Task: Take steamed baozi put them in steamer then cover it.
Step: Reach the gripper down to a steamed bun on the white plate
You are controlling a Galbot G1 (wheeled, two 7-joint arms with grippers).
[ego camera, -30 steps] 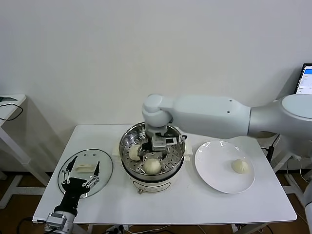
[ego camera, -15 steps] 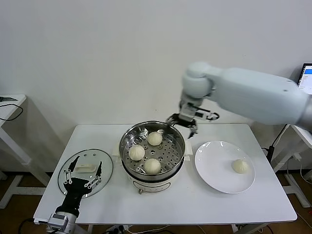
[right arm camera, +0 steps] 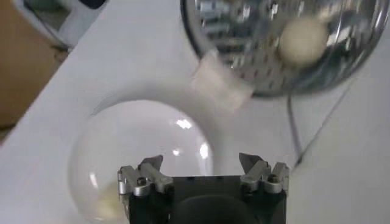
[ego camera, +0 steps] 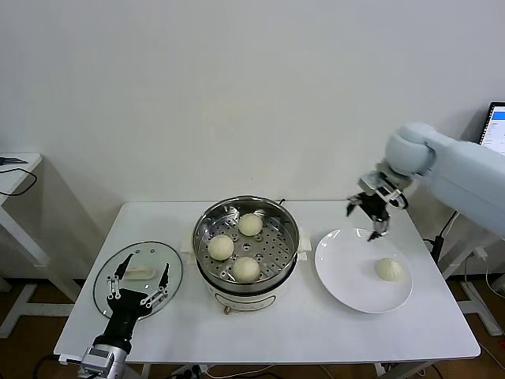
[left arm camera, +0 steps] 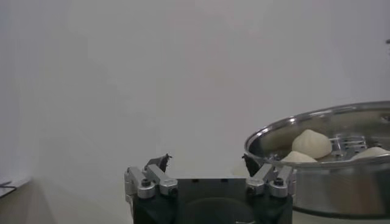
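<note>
R gripper jaws wide, empty | L gripper jaws wide, empty

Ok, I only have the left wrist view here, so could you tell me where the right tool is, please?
Observer: The right tool hangs open above the far edge of the plate, to the right of the steamer.
Operator: Thank you. Is anything on that plate?
Observer: One baozi lies on its right half, with nothing touching it.
Operator: And where is the lid, please?
Observer: The lid lies flat on the table, left of the steamer, with the open left tool at its near edge.
</note>
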